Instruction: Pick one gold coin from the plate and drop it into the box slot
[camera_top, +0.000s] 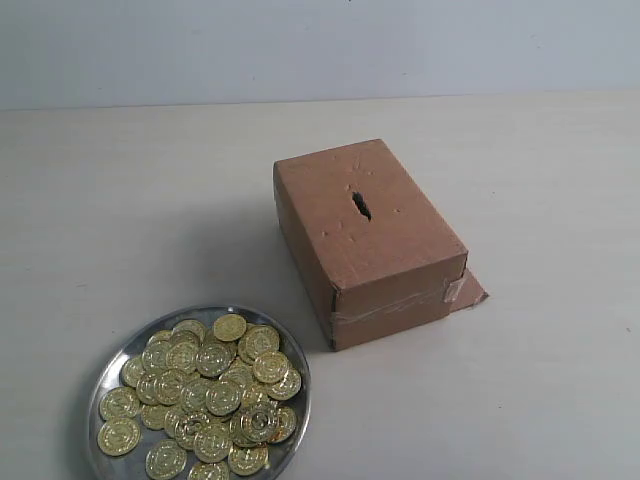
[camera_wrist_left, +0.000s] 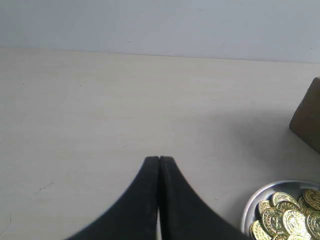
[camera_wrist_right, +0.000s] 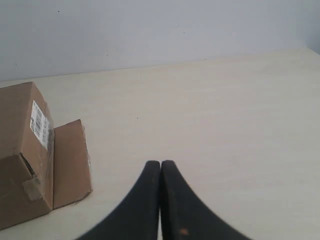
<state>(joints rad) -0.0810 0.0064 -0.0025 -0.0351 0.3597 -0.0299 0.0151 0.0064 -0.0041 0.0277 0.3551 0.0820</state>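
Note:
A shiny silver plate (camera_top: 106, 372) sits at the front left of the table, heaped with several gold coins (camera_top: 205, 392). The brown cardboard box (camera_top: 385, 260) stands mid-table with its dark ragged slot (camera_top: 360, 205) on the top face and a loose flap (camera_top: 470, 290) at its base. Neither arm shows in the exterior view. My left gripper (camera_wrist_left: 159, 161) is shut and empty above bare table, with the plate (camera_wrist_left: 252, 206) and coins (camera_wrist_left: 285, 217) off to one side. My right gripper (camera_wrist_right: 160, 164) is shut and empty, the box (camera_wrist_right: 20, 160) and its flap (camera_wrist_right: 71, 160) beside it.
The table is a pale, plain surface (camera_top: 120, 200) ending at a light wall (camera_top: 300, 40) behind. A white label (camera_wrist_right: 39, 124) is stuck on the box's right side. A corner of the box (camera_wrist_left: 307, 120) shows in the left wrist view.

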